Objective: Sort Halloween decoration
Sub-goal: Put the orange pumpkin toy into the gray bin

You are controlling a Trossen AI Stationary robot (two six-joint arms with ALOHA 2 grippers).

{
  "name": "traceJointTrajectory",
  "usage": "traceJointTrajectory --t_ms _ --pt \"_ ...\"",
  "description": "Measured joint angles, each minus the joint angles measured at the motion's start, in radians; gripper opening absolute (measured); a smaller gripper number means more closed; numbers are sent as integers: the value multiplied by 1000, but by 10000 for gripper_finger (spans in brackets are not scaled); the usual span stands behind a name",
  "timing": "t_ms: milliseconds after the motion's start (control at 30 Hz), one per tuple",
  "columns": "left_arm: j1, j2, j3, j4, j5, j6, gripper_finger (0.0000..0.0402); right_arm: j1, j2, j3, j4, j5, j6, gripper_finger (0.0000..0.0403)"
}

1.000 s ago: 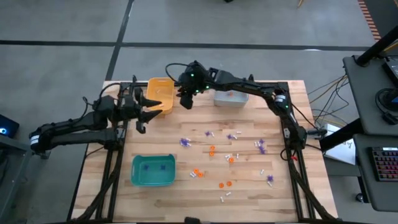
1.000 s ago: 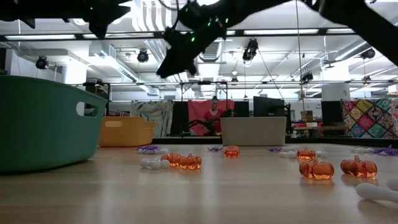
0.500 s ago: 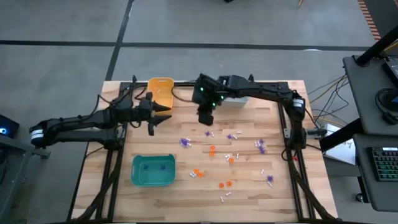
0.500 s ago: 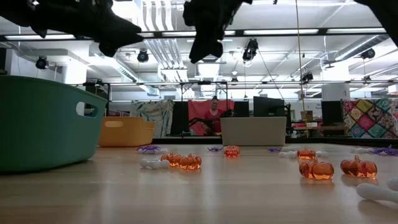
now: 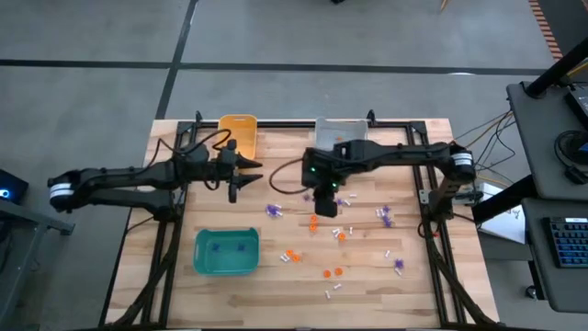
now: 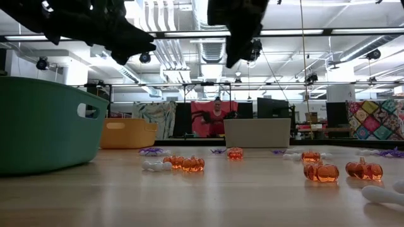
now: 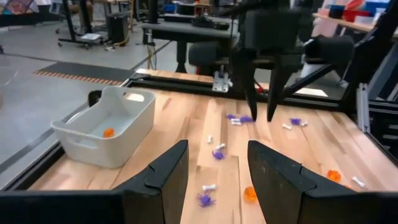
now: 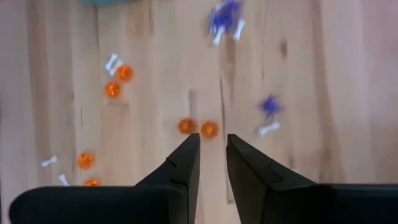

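Overhead, right gripper [image 5: 323,204] narrowly parted above orange trinkets [image 8: 198,128], seemingly empty, left gripper [image 5: 241,173] open.

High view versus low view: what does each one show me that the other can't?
Only the high view looks down into the teal bin, where purple trinkets lie, and takes in the whole table. Only the low view shows the room behind, with a person in red, and the pumpkin shape of the orange trinkets. Both show the teal bin, the orange-yellow bin and the grey bin.
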Motion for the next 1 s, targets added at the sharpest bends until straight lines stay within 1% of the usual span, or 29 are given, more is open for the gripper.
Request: traceJointTrajectory --t_ms 233,400,500,667,833,1000 --pt "-35 41 0 70 12 2 149 39 -85 -164 31 0 118 70" --pt "-87 99 0 175 27 3 149 69 -142 -259 46 0 181 65" --pt "-112 141 0 242 27 3 149 88 -187 -318 91 1 203 63" --pt "-132 205 0 308 27 3 149 113 -275 -412 174 7 250 63" --pt "-139 273 7 370 27 -2 149 135 -384 -510 261 92 290 63" --pt "-152 369 81 376 27 14 149 139 -479 -617 359 176 335 64"
